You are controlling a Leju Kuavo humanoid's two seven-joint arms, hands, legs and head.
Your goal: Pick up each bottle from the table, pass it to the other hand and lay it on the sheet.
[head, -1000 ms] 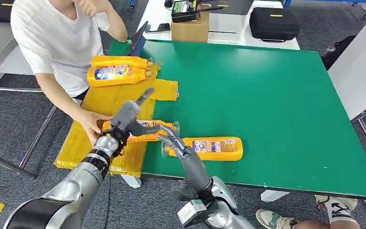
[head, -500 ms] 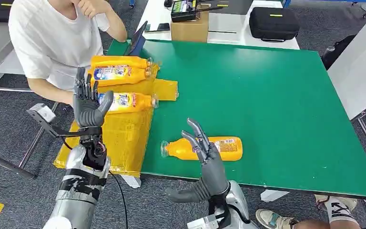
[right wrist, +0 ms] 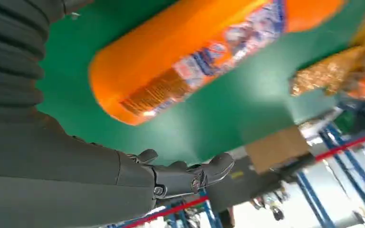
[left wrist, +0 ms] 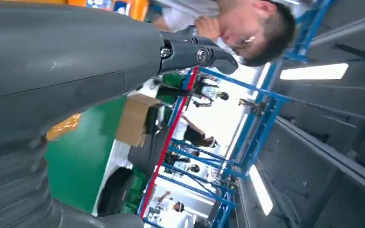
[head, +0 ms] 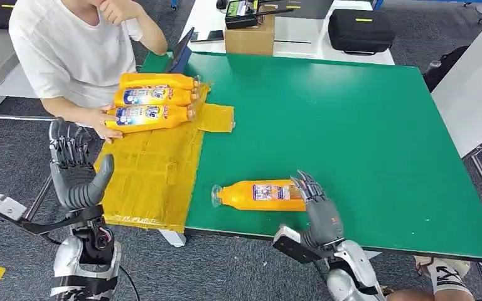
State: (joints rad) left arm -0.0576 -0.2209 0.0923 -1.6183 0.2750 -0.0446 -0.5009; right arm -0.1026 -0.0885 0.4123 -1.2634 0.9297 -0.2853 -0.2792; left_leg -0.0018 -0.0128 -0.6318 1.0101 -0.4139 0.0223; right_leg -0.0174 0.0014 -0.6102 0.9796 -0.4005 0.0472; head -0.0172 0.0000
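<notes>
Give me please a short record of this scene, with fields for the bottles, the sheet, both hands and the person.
bottles on sheet: three bottles, lying side by side at the far end
bottle on table: one orange bottle, lying on its side near the front edge
sheet: yellow sheet over the table's left edge
left hand: raised, fingers apart, holds nothing
right hand: at the bottle's base end, grip unclear
person: a hand touches the nearest sheet bottle

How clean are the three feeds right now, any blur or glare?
Head view: sharp, evenly lit, bottle label readable. Right wrist view: bottle and background smeared with blur. Left wrist view: left hand close and soft, ceiling lights blown out.
</notes>
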